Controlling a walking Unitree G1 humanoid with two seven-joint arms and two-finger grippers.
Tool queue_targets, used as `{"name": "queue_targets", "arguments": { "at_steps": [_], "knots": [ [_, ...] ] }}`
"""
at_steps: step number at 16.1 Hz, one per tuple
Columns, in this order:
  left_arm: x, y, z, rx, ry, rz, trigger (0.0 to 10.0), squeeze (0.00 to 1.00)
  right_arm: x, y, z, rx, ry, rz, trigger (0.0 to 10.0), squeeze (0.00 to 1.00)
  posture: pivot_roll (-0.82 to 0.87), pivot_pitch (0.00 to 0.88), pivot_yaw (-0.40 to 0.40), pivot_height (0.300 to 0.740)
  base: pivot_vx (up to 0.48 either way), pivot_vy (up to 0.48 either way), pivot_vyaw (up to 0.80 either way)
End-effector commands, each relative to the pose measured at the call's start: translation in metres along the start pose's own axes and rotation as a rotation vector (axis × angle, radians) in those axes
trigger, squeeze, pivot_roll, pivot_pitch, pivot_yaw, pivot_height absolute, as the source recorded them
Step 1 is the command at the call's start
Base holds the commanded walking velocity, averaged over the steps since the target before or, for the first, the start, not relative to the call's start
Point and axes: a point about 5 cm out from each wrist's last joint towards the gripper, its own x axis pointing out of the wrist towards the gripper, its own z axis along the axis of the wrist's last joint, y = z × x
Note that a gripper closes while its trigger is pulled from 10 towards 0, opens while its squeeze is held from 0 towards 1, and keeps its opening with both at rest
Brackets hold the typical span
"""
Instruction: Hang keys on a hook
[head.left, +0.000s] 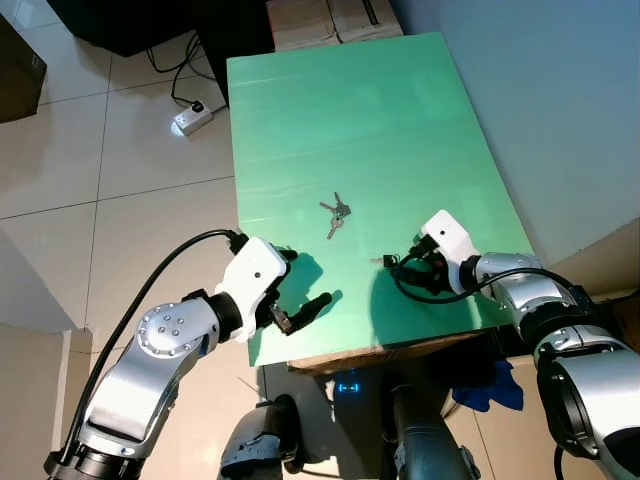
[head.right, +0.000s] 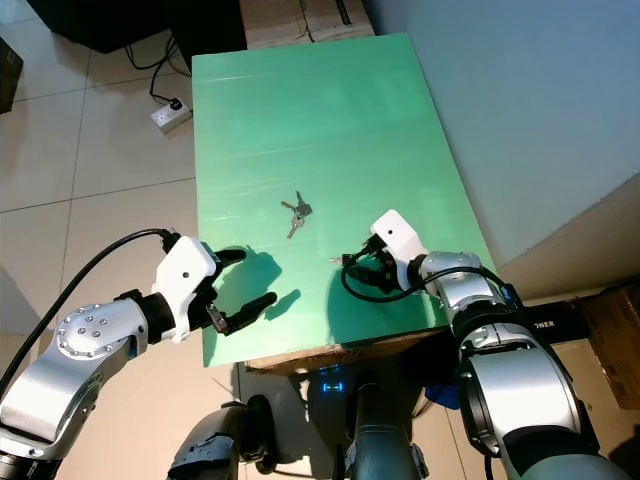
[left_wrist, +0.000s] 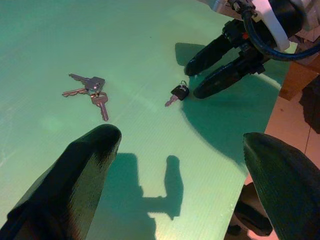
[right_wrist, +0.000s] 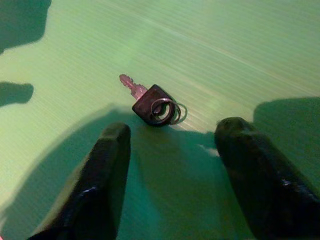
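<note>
A green bench (head.left: 360, 120) stands on a pale tiled floor (head.left: 110, 180) beside a blue-grey wall (head.left: 560, 90), with a white power strip (head.left: 192, 119) on the tiles near its far left corner. The left end effector (head.left: 303, 290) hovers over the bench's near left edge, its two black fingers spread wide and holding nothing. The right end effector (right_wrist: 170, 150) is low over the near right part of the bench, fingers parted and empty, pointing at a black-headed key (right_wrist: 150, 102) just beyond their tips. That key lies flat with what looks like a small ring on its head. A bunch of silver keys (head.left: 336, 212) lies mid-bench, apart from both end effectors.
</note>
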Motion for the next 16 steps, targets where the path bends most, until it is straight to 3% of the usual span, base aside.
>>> {"name": "queue_targets", "arguments": {
  "at_steps": [1, 4, 12, 14, 16],
  "knots": [
    [-0.002, -0.003, -0.002, -0.003, -0.001, -0.008, 10.0, 0.0, 0.001, 0.004, -0.009, 0.018, 0.035, 0.032, 0.0, 0.0, -0.01, 0.35, 0.086, 0.74, 0.0, 0.0, 0.0],
    [0.001, -0.004, -0.003, 0.0, -0.003, -0.005, 10.0, 0.0, 0.001, 0.004, -0.009, 0.017, 0.034, 0.035, 0.0, 0.0, -0.01, 0.348, 0.085, 0.74, 0.0, 0.0, 0.0],
    [0.027, -0.007, -0.019, -0.012, -0.008, 0.019, 10.0, 0.0, 0.0, 0.003, -0.007, 0.012, 0.035, 0.04, 0.0, 0.0, -0.03, 0.323, 0.061, 0.74, 0.0, 0.0, 0.0],
    [0.031, -0.005, -0.003, -0.101, -0.139, 0.021, 10.0, 0.0, -0.001, 0.001, -0.005, 0.008, 0.033, 0.037, 0.0, 0.0, -0.03, 0.319, 0.056, 0.74, 0.0, 0.0, 0.0],
    [0.034, -0.007, -0.002, -0.092, -0.142, -0.002, 10.0, 0.0, -0.002, 0.0, -0.005, 0.008, 0.033, 0.033, 0.0, 0.0, -0.04, 0.315, 0.055, 0.74, 0.0, 0.0, 0.0]
  ]
}}
